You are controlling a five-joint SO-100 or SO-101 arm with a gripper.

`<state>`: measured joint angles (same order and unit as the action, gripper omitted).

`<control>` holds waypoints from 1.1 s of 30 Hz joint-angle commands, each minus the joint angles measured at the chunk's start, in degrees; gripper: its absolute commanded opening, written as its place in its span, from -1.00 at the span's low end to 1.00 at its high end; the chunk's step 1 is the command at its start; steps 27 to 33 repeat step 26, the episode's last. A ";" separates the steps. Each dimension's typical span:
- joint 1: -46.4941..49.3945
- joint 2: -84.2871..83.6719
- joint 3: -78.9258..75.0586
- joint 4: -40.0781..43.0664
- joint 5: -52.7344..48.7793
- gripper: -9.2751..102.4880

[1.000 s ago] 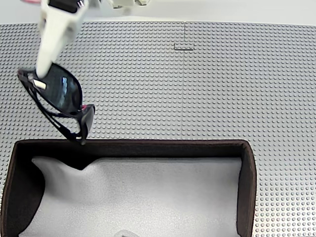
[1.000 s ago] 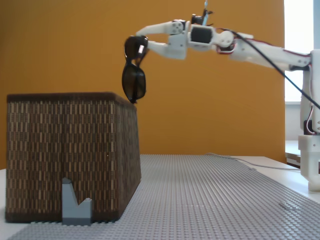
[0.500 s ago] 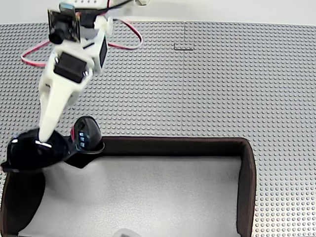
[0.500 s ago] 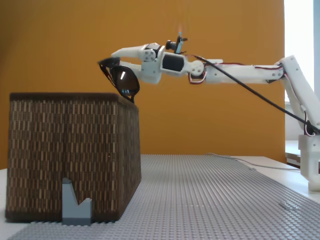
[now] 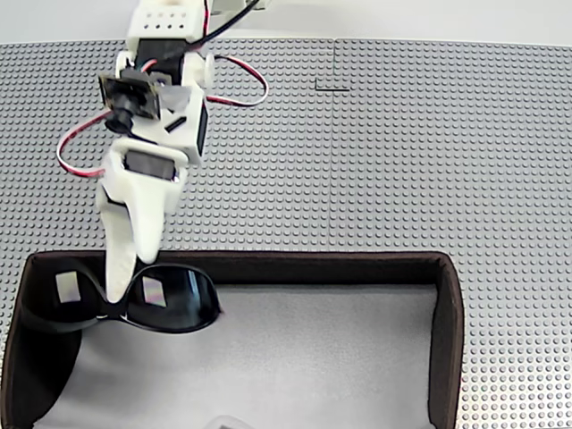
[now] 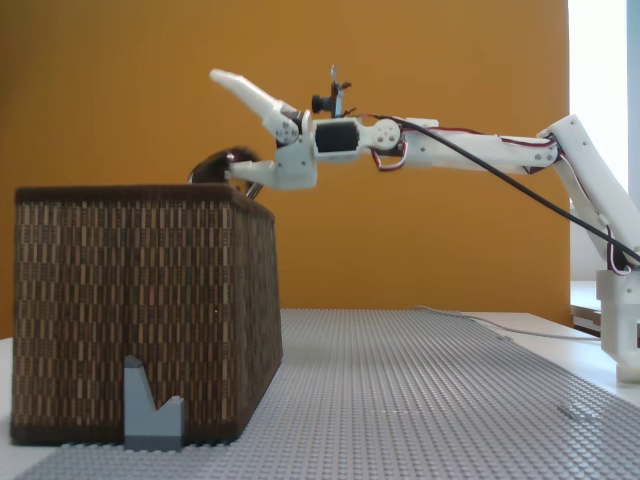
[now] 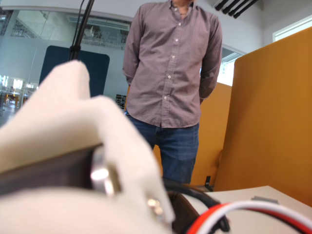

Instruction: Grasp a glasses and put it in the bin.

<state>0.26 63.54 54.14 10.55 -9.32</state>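
The gripper (image 6: 228,130) is spread wide open in a fixed view: 1 finger (image 6: 245,93) angles upward, the other sits level at the bin (image 6: 140,310) rim. The glasses (image 5: 134,299) lie lenses-up over the bin's far-left corner in a fixed view, under the lower finger (image 5: 121,268); whether they touch cannot be determined. In the wrist view, a person (image 7: 173,78) stands behind.

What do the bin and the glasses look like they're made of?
The bin: walls look like woven brown fabric or straw, going by the basket-weave pattern; its lining looks like matte grey cloth. The glasses: probably glossy black plastic, since the lenses mirror bright squares.
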 commanded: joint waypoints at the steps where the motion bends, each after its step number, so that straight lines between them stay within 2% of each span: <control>1: -1.23 5.10 -3.08 5.62 0.44 0.30; 4: -1.14 8.35 -3.16 9.23 0.70 0.31; 5: -1.32 10.02 -2.55 16.00 -3.43 0.28; 6: -1.41 10.72 -0.53 18.28 -5.80 0.29; 7: -1.32 10.81 0.62 31.90 -7.29 0.29; 12: -0.79 9.23 0.70 58.27 -3.16 0.29; 15: -1.14 9.14 0.97 70.40 0.97 0.31; 17: -1.32 9.23 1.14 73.74 2.55 0.31; 20: -1.49 10.28 0.70 75.41 3.87 0.31; 22: -1.05 12.83 -0.97 71.28 5.80 0.31; 24: 1.05 20.30 -0.88 55.63 9.58 0.31; 26: 1.76 27.16 -0.44 49.04 9.58 0.30; 33: 1.76 27.16 -0.44 49.04 9.58 0.30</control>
